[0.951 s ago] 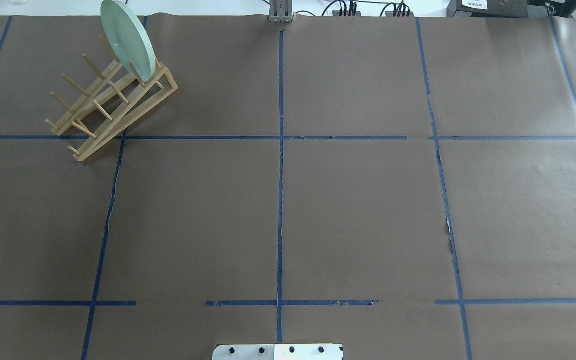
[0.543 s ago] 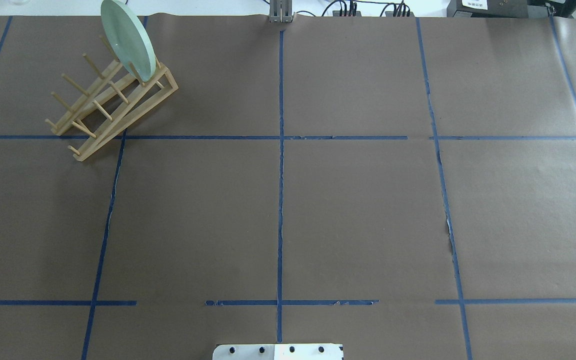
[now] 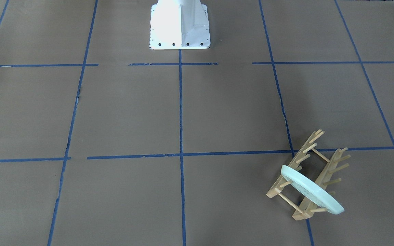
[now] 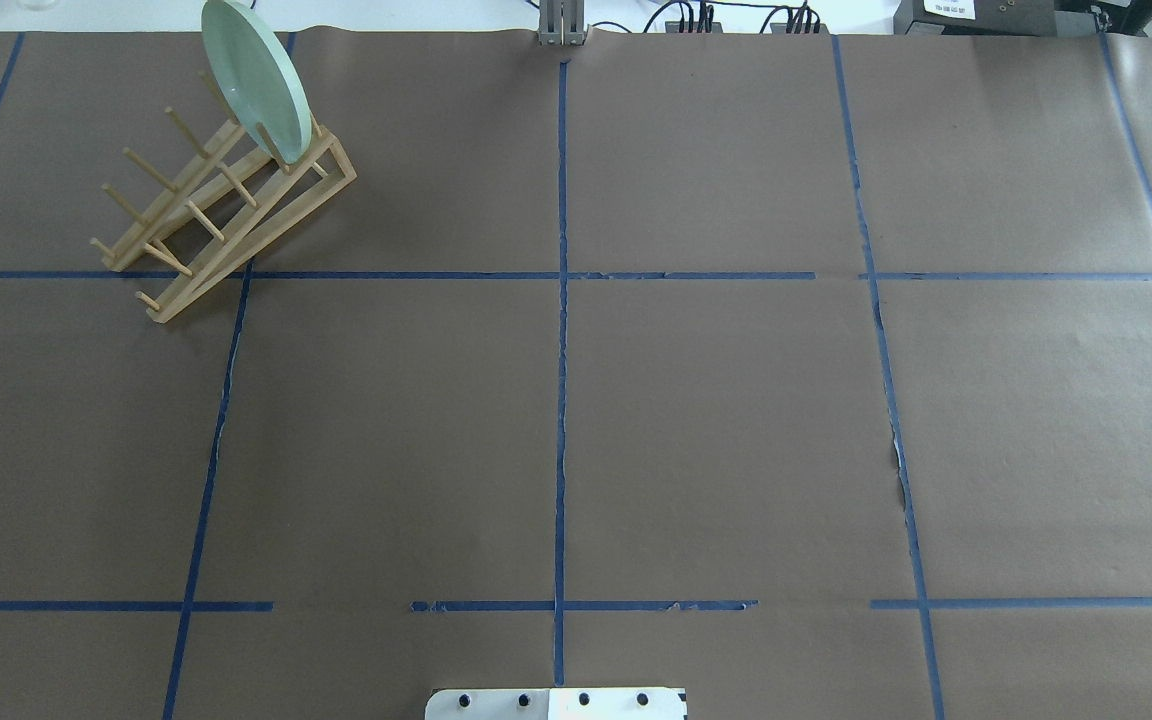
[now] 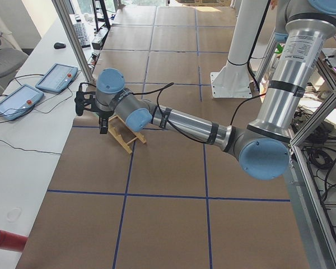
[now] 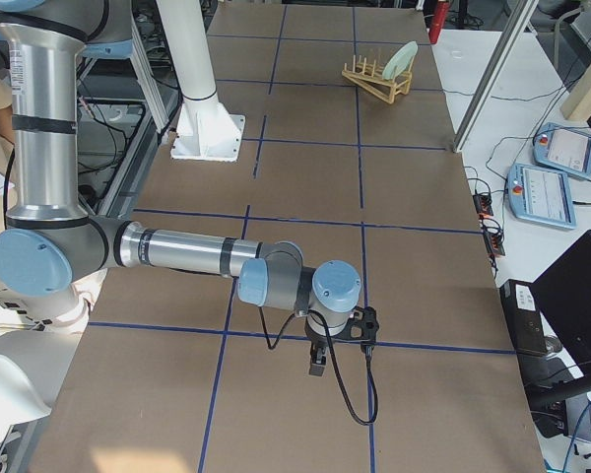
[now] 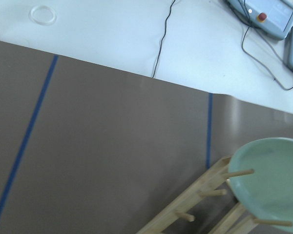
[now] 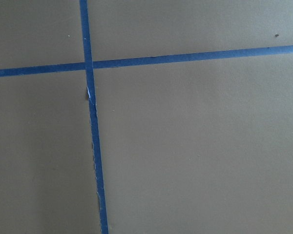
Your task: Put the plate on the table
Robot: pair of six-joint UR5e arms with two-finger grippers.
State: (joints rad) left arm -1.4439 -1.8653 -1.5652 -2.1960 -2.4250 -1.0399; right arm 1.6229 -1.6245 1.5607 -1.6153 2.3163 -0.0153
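The pale mint-green plate point(image 4: 256, 80) stands on edge, leaning in the far end slots of the wooden peg rack point(image 4: 226, 215) at the table's point(image 4: 716, 420) far left. It also shows in the front-facing view point(image 3: 311, 189) and the left wrist view point(image 7: 271, 183). My left gripper point(image 5: 102, 120) shows only in the exterior left view, hovering right by the rack point(image 5: 127, 140); it is open. My right gripper point(image 6: 317, 367) shows only in the exterior right view, low over bare paper far from the plate point(image 6: 402, 61); it is open.
The white robot base point(image 3: 180, 27) stands at the table's near middle edge. Beyond the far edge a white bench holds teach pendants point(image 7: 263, 17) and cables. Blue tape lines point(image 8: 93, 122) cross under the right wrist.
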